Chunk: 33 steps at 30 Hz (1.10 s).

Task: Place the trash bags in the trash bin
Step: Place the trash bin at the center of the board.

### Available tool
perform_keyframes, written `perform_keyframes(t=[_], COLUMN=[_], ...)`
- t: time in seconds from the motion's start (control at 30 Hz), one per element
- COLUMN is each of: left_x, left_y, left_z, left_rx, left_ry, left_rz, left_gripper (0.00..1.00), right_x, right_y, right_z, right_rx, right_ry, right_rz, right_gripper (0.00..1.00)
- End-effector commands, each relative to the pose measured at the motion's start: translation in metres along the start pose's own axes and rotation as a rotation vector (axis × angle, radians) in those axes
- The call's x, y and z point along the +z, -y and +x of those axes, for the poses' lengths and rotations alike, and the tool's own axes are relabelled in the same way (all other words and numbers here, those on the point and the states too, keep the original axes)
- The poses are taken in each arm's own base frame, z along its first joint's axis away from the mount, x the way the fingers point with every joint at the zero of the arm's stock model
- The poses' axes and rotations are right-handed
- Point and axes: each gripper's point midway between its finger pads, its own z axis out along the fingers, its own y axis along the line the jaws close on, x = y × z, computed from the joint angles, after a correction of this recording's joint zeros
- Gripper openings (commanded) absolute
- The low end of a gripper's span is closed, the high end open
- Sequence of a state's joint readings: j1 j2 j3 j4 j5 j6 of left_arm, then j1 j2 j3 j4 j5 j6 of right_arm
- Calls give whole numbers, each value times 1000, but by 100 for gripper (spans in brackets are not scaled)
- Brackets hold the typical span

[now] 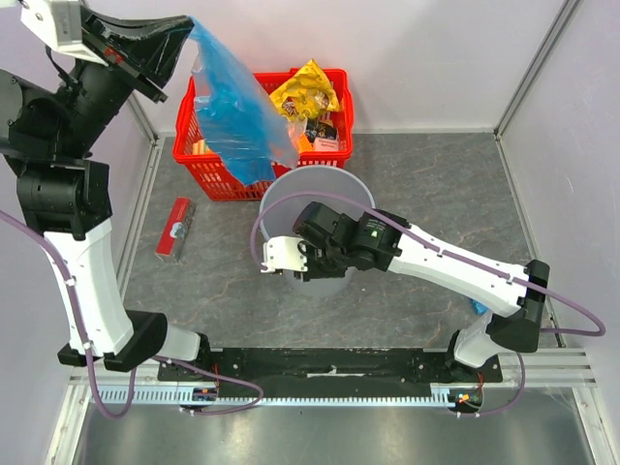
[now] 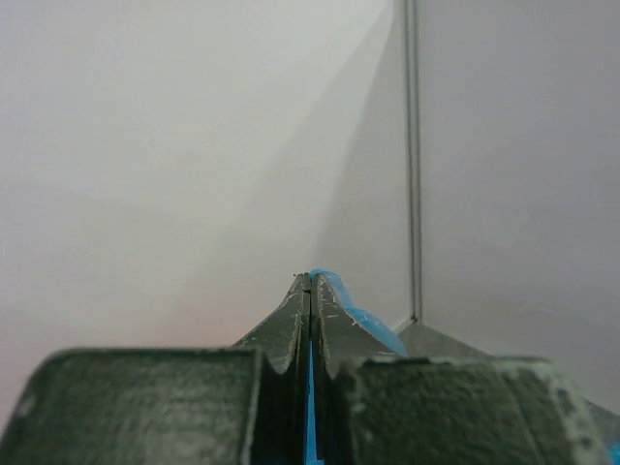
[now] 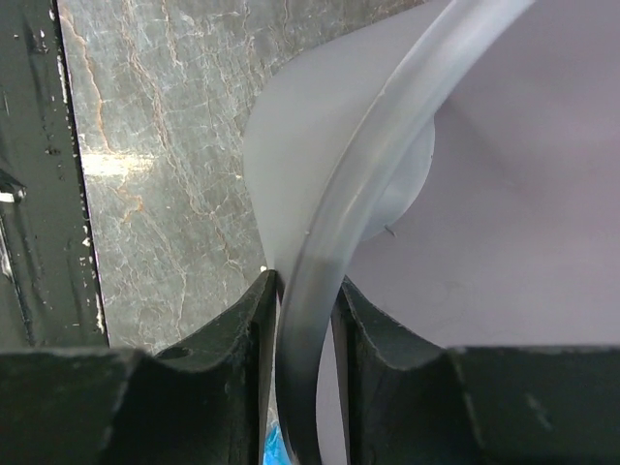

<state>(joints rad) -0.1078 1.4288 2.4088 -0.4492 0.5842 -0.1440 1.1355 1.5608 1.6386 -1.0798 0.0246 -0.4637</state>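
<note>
2 trash bags (image 1: 232, 107), 1 trash bin (image 1: 320, 184), 1 basket (image 1: 346, 111), 1 yellow packet (image 1: 305, 94)

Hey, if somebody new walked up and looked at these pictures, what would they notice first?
First, a bright blue trash bag, pinched in the shut left gripper and hanging high at the back left, over the red basket. Next, the grey trash bin in the middle of the scene, with the right gripper straddling its near-left rim. A yellow snack packet sticks out of the basket.
</note>
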Motion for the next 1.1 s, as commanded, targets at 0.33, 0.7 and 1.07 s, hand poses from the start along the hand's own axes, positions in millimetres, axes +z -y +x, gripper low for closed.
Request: perform_keyframes(t=[0.33, 0.7, 1.07], left_x=[32, 37, 44], left_y=[29, 64, 72], left_z=[-1, 87, 131], left_rx=[-432, -549, -476], left_ry=[68, -132, -213], left_rz=[205, 317, 360], left_gripper=[2, 2, 2], right_x=[3, -12, -54], right_y=[20, 25, 28], right_z=[-14, -25, -46], right_rx=[7, 10, -14], right_ry=[17, 58, 189], right_rz=[79, 89, 104], right_gripper=[36, 53, 88])
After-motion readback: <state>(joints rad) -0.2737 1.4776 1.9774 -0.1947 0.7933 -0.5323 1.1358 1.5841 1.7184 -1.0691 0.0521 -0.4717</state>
